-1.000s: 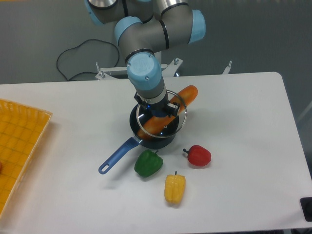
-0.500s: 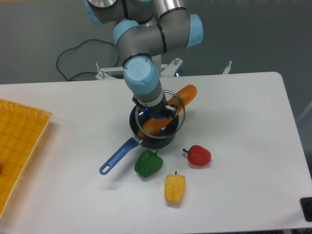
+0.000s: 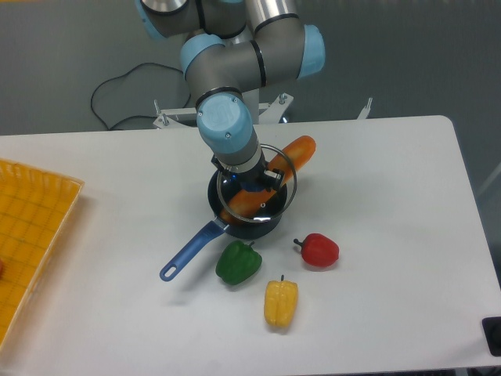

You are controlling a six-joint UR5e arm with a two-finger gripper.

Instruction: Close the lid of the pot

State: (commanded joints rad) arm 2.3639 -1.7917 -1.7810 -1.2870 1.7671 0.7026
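The pot, small and dark with a long blue handle, stands in the middle of the white table. A long orange carrot lies slantwise in it and sticks out past the rim at the upper right. The pot lid, clear glass with a thin metal rim, rests tilted over the carrot and the pot. My gripper comes straight down onto the lid's centre. Its fingers sit around the blue knob, which is mostly hidden by them, and look shut on it.
Three peppers lie in front of the pot: a green one, a red one and a yellow one. A yellow basket is at the left edge. A black cable lies behind the table.
The arm, lid and pot have barely moved over the last second. The lid stays tilted on the carrot.
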